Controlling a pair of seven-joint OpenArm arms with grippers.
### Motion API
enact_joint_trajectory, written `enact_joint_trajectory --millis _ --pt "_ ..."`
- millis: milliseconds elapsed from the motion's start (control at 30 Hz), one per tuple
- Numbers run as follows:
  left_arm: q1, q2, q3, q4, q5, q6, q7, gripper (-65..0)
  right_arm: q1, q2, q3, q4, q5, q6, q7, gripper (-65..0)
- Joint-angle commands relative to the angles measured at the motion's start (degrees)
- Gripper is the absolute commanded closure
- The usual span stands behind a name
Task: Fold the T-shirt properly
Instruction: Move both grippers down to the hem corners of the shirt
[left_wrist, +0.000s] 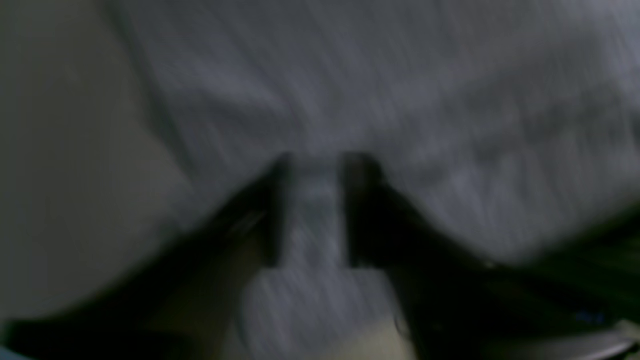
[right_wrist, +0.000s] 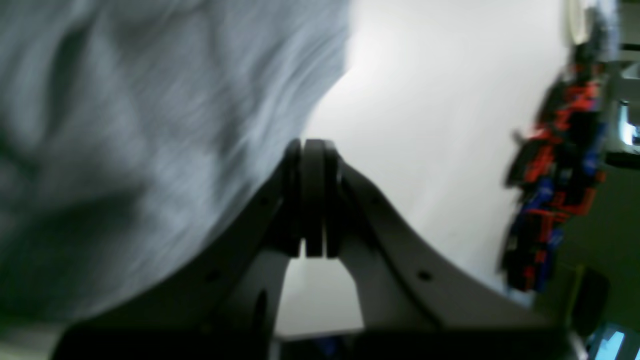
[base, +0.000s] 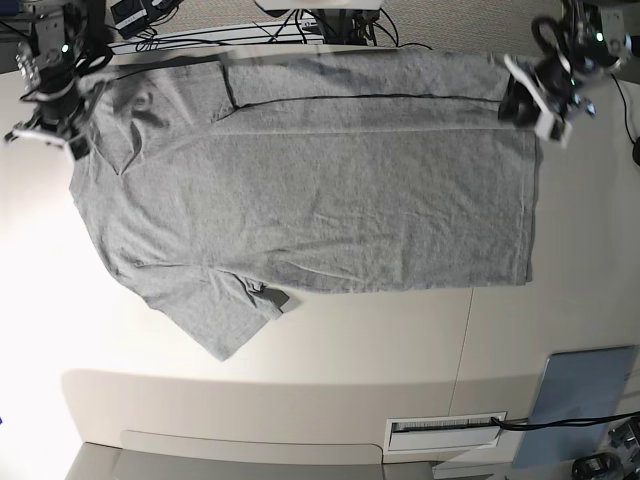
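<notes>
The grey T-shirt (base: 320, 200) lies spread flat across the pale table (base: 400, 340), neck end to the left, with its far strip folded over along the top. One sleeve (base: 225, 320) sticks out toward the near side. My left gripper (base: 520, 100) hovers at the shirt's far right corner. In the blurred left wrist view its fingers (left_wrist: 360, 200) stand apart, so the left gripper (left_wrist: 317, 162) is open, with shirt cloth (left_wrist: 400, 100) showing through the gap. My right gripper (base: 50, 135) is at the far left shoulder. It (right_wrist: 312, 147) is shut on nothing, beside the shirt's edge (right_wrist: 150, 125).
A grey-blue panel (base: 585, 395) lies at the near right corner, with a white slotted plate (base: 445, 428) beside it. Cables (base: 200, 35) run along the far edge. In the right wrist view a red, blue and black bundle (right_wrist: 555, 185) sits off the table's side.
</notes>
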Motion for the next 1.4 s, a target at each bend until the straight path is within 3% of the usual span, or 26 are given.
enact_joint_trajectory --millis 0,100,167,233,400,567,667,800,967,1067,1133,1367 --pt "-2.0 -0.8 -0.4 0.8 -0.5 1.8 -1.2 -32.3 1.0 0.9 0.6 0.8 -0.3 -0.6 0.8 0.0" --pt "-8.6 -0.8 -0.4 -0.2 -0.5 6.1 -1.2 -42.2 4.5 0.9 0.6 0.8 3.0 -0.2 1.0 -14.1" --pt "-13.5 -0.7 -0.4 -2.2 -0.5 7.5 -1.1 -42.3 7.0 0.9 0.6 0.8 6.9 1.2 1.0 -23.9" --pt "-18.4 -0.7 -0.4 -5.9 -0.5 7.5 -0.7 -42.3 9.3 0.9 0.4 0.8 10.8 2.7 1.0 -27.6" --pt "-30.2 -0.8 -0.4 -20.3 -2.6 7.0 -0.3 -42.3 13.0 0.9 -1.6 0.8 14.1 2.8 0.5 -27.6" --pt "-42.0 -0.8 -0.2 -34.9 -3.1 1.9 0.5 -42.2 14.3 0.9 -4.5 0.8 14.1 2.7 -0.8 -27.6" --pt "-48.6 -1.1 1.5 -42.3 -2.9 2.0 1.0 -42.2 14.3 0.9 -6.1 0.8 14.0 2.8 -1.4 -27.6" --pt "-56.1 -2.1 7.3 -51.8 1.9 2.1 0.9 -42.2 14.3 0.9 -6.4 0.8 14.0 2.8 -2.3 -27.6" --pt "-63.8 -2.4 14.3 -62.0 5.7 7.7 0.6 -42.2 14.4 0.9 -6.4 0.8 13.8 2.8 -2.8 -27.6" --pt "-67.3 -2.4 15.8 -68.1 6.1 8.0 0.3 -42.2 14.6 0.9 -6.4 0.8 13.8 2.7 -3.9 -27.6" --pt "-69.1 -2.4 15.8 -71.8 6.0 6.9 0.3 -42.2 14.6 0.9 -6.4 0.8 13.8 2.7 -4.0 -27.6" --pt "-71.3 -2.4 15.8 -76.7 3.5 -3.1 6.3 -39.8 14.8 0.9 -6.4 0.8 13.8 2.8 -3.9 -27.6"
